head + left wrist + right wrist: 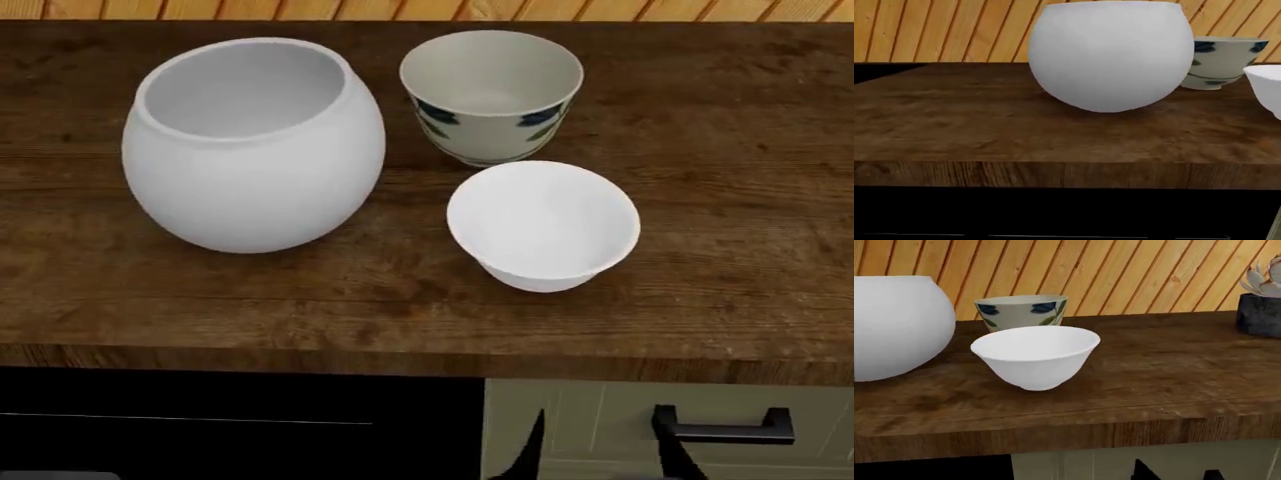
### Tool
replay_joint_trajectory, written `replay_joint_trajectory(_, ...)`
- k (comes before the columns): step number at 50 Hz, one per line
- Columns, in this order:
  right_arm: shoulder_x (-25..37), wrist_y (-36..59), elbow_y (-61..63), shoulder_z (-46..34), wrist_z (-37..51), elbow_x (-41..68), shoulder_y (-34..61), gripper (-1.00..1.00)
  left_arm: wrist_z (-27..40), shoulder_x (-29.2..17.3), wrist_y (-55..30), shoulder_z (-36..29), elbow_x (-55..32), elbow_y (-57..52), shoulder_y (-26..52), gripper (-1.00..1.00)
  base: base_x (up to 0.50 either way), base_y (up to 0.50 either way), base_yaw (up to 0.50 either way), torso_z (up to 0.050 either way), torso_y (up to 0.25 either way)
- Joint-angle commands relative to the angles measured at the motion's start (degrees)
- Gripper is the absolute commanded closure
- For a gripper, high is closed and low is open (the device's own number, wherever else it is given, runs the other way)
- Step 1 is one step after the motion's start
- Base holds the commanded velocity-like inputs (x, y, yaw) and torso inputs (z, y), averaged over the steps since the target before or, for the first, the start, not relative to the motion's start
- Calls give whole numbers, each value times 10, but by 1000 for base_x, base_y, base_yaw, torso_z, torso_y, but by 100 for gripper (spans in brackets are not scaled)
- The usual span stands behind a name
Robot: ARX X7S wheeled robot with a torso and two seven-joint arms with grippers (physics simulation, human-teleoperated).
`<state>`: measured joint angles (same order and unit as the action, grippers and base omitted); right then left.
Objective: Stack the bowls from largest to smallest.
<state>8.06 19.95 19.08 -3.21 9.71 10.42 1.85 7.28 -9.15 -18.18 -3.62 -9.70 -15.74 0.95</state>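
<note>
The large round-bellied white bowl (254, 145) is standing upright toward the nine o'clock side of the wooden worktop (747, 250) in the head view, its mouth open and showing nothing inside. The medium cream bowl with blue flowers and green leaves (491, 95) is sitting at about two o'clock from it, near but apart, close to the back edge of the worktop. The small plain white bowl (543, 225) is resting at six o'clock from the printed bowl, just beside it, and at about four o'clock from the large bowl, nearer the front edge. All three are standing separately; none is sitting inside another.

In the left wrist view the large bowl (1111, 55) is filling the middle, with the printed bowl (1224, 62) peeking out behind it and the rim of the small bowl (1267, 90) cutting in at the edge. In the right wrist view the small bowl (1035, 356) is sitting foremost, the printed bowl (1021, 310) behind it and the large bowl (897, 327) to one side; a dark pot holding a pale plant (1259, 305) is standing well apart on the same worktop.

A slatted wooden wall (1134, 275) is running behind the worktop. Below the front edge a pale cabinet front with a dark handle (727, 428) is showing.

Two dark tips of the right claw (601, 450) are poking up at the head view's six o'clock edge, standing apart and holding nothing. The left claw is not showing in any view.
</note>
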Motion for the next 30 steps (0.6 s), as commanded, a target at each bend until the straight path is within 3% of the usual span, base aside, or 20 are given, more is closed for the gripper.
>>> replay_joint_trajectory(1,43,284,291,48,48,43,40,-100,40,-50,-312,43,-74,-329,30,-100,0,0,0,0,0)
replay_joint_trajectory(5,46,399,388,92,58,90,77,-100,46,-53,-436,103,-138,-434,70,-100,0,0,0,0,0)
replay_joint_trajectory(8,87,425,409,127,139,222,95,-100,167,-105,-450,151,-324,-442,117,-100,0,0,0,0,0)
replay_joint_trajectory(10,115,421,408,135,187,292,96,-100,200,-121,-464,144,-353,-440,131,-100,0,0,0,0,0)
replay_joint_trajectory(16,128,426,404,155,207,328,95,-100,221,-150,-458,131,-352,-426,123,-100,0,0,0,0,0)
replay_joint_trajectory(19,135,417,398,153,211,327,88,-100,228,-152,-471,164,-385,-426,130,-100,147,18,0,0,0)
replay_joint_trajectory(25,141,423,400,204,217,386,93,-100,226,-169,-462,152,-379,-426,122,-100,468,176,0,0,0)
replay_joint_trajectory(30,149,417,393,189,218,381,88,-100,230,-184,-469,181,-402,-424,125,-100,500,196,0,0,0)
